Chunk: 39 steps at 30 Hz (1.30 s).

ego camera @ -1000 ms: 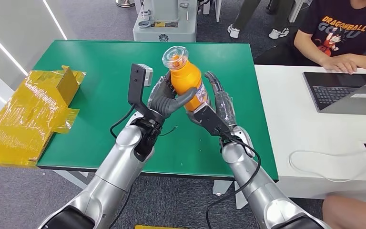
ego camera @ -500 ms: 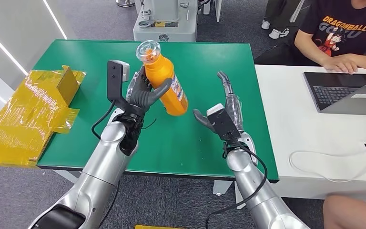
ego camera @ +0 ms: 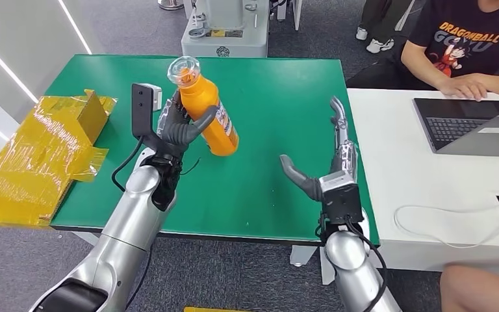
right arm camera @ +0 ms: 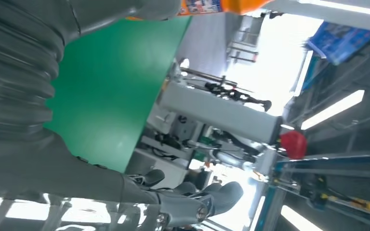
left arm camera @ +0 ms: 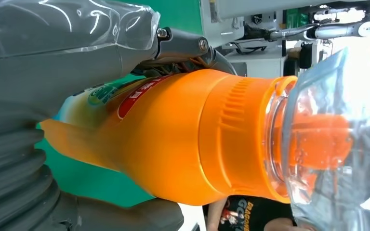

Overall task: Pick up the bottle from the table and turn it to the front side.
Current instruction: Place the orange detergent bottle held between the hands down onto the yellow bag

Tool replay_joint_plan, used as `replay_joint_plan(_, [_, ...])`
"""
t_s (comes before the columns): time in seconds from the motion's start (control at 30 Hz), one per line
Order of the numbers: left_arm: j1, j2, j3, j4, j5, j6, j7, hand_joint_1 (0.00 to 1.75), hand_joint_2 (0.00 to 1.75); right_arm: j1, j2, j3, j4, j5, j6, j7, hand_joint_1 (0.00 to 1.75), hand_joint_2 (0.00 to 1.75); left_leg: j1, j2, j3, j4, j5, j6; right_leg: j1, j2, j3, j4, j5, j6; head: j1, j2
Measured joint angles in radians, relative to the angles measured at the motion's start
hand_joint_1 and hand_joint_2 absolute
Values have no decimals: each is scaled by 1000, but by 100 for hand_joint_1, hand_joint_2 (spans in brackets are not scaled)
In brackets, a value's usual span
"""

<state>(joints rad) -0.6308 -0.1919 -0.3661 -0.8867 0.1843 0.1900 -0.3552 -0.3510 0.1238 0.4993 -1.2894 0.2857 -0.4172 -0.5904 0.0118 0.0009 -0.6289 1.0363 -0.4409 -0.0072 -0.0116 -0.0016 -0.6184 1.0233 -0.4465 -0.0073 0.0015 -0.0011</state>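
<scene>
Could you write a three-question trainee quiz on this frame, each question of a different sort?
1. True or false: the orange bottle stands on the green table.
2. Which hand holds the bottle? A) left hand B) right hand C) both
3. Fill in: the right hand's fingers are spread and hold ____.

Key
1. False: the bottle is lifted off the table and tilted, its clear cap pointing up and away from the robot.
2. A: the left hand grips the bottle around its body.
3. Nothing: the right hand is apart from the bottle, over the table's right part.
</scene>
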Motion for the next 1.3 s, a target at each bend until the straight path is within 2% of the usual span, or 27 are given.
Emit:
replay_joint_plan(0.23, [25, 45, 26, -51, -33, 21, 6, 175, 175, 154, -21, 14, -155, -110, -78, -41, 0, 175, 0, 0, 0, -1, 0, 0, 0, 0, 0, 0, -1, 0, 0, 0])
replay_joint_plan(0.47, [29, 97, 46, -99, -82, 46, 14, 175, 175, 275, -23, 29, -245, -91, -100, -41, 0, 175, 0, 1, 0, -1, 0, 0, 0, 0, 0, 0, -1, 0, 0, 0])
replay_joint_plan(0.8, [27, 219, 81, -161, -174, 40, 13, 175, 175, 348, -23, 29, -303, -60, -81, -31, 0, 175, 1, 1, 0, -1, 0, -1, 1, 0, 0, 0, -1, 0, 0, 0])
replay_joint_plan(0.93, [0, 283, 82, -159, -261, 0, 4, 175, 175, 382, -23, 28, -329, -51, -78, -29, 0, 175, 1, 1, 0, -1, 0, -1, 1, 1, -1, 0, -1, -1, 0, 0])
replay_joint_plan(1.1, [-72, 364, 76, -115, -463, -38, 1, 175, 175, 414, -23, 23, -370, -37, -56, -22, 0, 175, 1, 2, 0, -1, 0, -1, 1, 1, -1, 0, -1, -1, 0, 0])
replay_joint_plan(1.3, [-116, 428, 65, -64, -582, -67, -4, 175, 175, 433, -23, 15, -402, -23, -27, -12, 0, 175, 1, 2, 0, -1, 0, -1, 1, 1, -1, 0, -1, -1, 0, 0])
